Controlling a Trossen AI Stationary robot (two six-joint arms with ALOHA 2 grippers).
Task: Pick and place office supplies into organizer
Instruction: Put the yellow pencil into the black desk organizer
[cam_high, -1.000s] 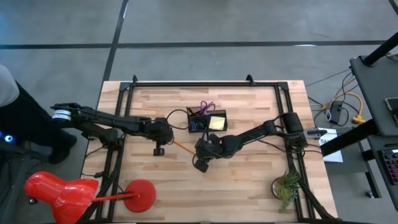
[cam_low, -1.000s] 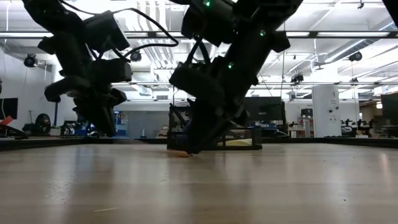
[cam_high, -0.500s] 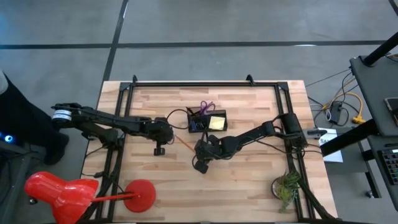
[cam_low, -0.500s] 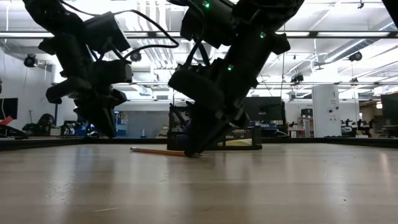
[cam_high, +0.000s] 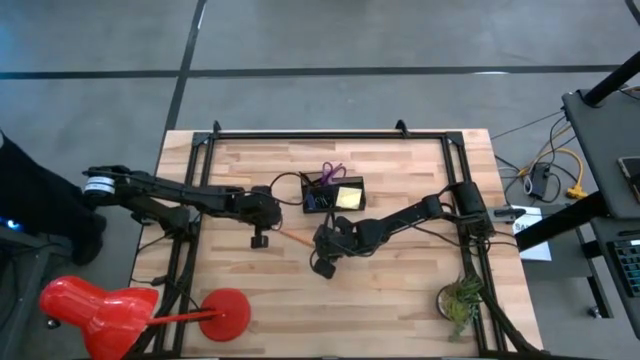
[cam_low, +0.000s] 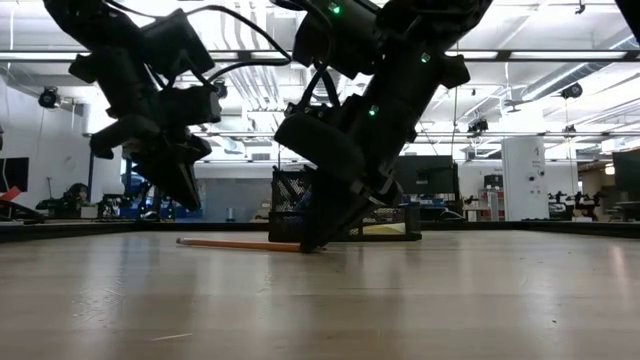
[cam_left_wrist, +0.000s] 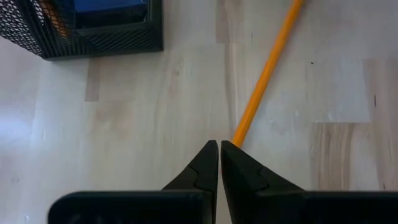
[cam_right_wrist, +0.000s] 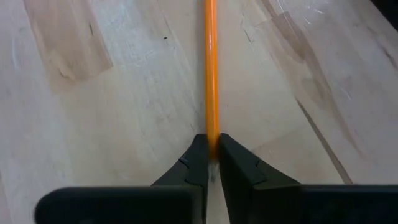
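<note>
Orange pencil (cam_right_wrist: 211, 68) flat on desk (cam_high: 400, 280), just in front of organizer (cam_high: 333, 194). Right gripper (cam_right_wrist: 211, 155) pinching pencil's very end; left gripper (cam_left_wrist: 219, 155) closed, empty, beside other end. Risk: end-grip lets pencil pivot or slip on lift.

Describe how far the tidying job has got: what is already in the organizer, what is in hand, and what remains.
Done: the purple scissors and yellow sticky-note pad sit in the organizer. In hand: the right gripper is shut on one end of the orange pencil, which lies on the table. The left gripper hovers shut near the other end. Left: lifting the pencil in.
</note>
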